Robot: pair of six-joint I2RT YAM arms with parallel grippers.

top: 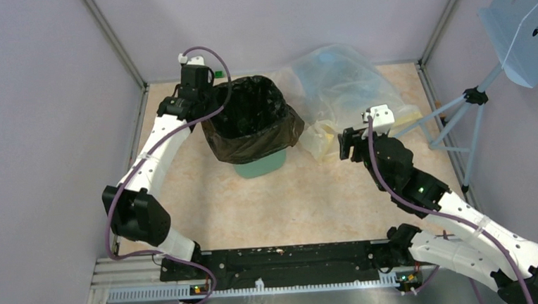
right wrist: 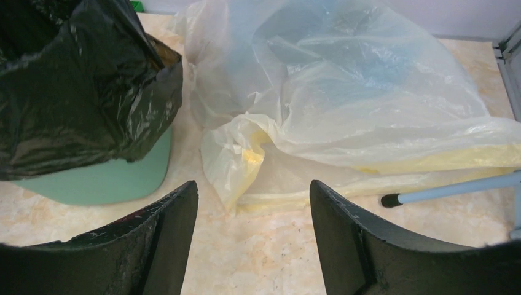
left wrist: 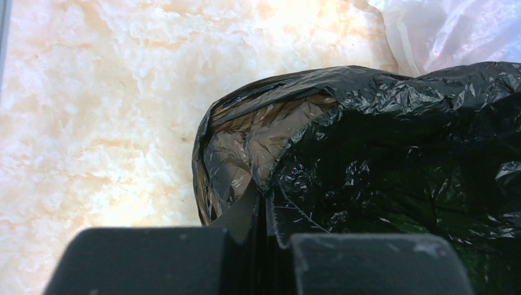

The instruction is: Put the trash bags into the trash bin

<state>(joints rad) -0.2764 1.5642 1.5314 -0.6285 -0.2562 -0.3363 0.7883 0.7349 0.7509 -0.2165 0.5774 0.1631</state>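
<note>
In the upper middle of the top view, the crinkly black plastic trash bag (top: 251, 142) (left wrist: 399, 153) (right wrist: 74, 92) is sitting inside the mint-green plastic bin (top: 260, 168) (right wrist: 104, 181), its edge draping over the rim. The left gripper (top: 204, 91) (left wrist: 264, 246) is pinching that edge at the bin's upper-left side, fingers pressed together on the film. The right gripper (top: 343, 146) (right wrist: 252, 233) is hovering right of centre, fingers spread, facing the translucent yellowish plastic bag (top: 340, 84) (right wrist: 344, 92).

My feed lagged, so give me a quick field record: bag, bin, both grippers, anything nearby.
black bag: draped over the green bin rim, lining it
green bin: standing, only its lower part showing
left gripper: shut on the black bag's edge
right gripper: open, empty, facing the clear bag
clear bag: crumpled on the table beside the green bin
</note>
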